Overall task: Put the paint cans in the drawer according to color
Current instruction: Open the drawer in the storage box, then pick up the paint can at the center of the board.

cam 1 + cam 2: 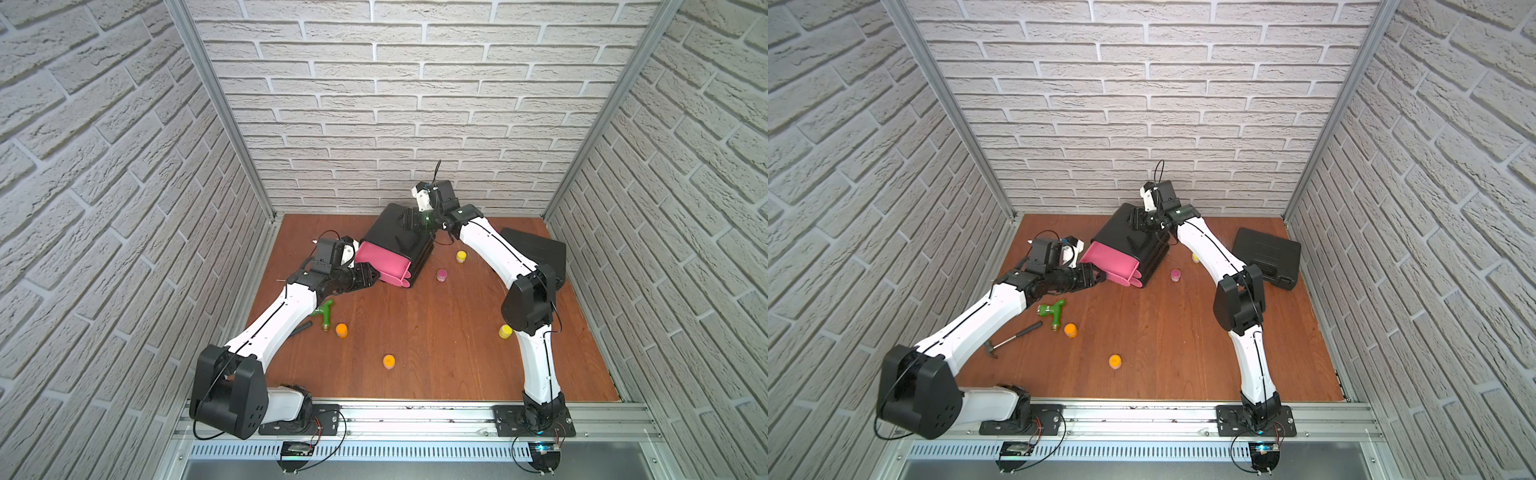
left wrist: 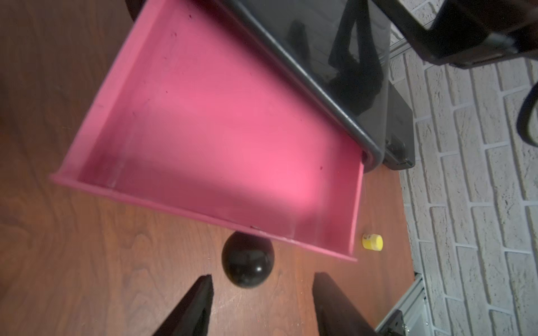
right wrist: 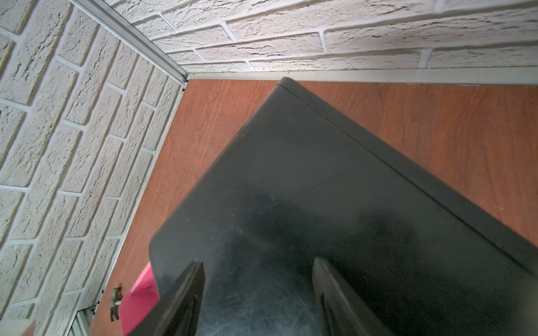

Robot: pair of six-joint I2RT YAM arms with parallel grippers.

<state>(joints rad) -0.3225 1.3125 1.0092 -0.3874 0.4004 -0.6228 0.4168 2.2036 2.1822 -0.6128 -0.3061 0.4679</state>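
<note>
The top drawer (image 2: 221, 139) is seen pulled out and empty, its knob (image 2: 247, 259) just ahead of the left gripper (image 1: 371, 279), whose fingers are spread and touch nothing. The right gripper (image 3: 257, 263) is held parted, gripping nothing, over the cabinet (image 1: 390, 232). The orange paint cans (image 1: 341, 330) (image 1: 389, 361) are left on the table (image 1: 436, 332), on the near side of the left fingers and nearest that arm.

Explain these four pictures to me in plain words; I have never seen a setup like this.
Two robot arms stand at a wooden table. Two pictures look down from above; the other two come from cameras on the arms' wrists. The left arm's fingers are open just short of the black knob of a pulled-out pink drawer, which looks empty. The right arm's fingers are open over the black cabinet. Neither holds anything. Loose on the table: two orange jars, two yellow jars, one pink jar, a green plastic piece, a hammer and a black case.
</note>
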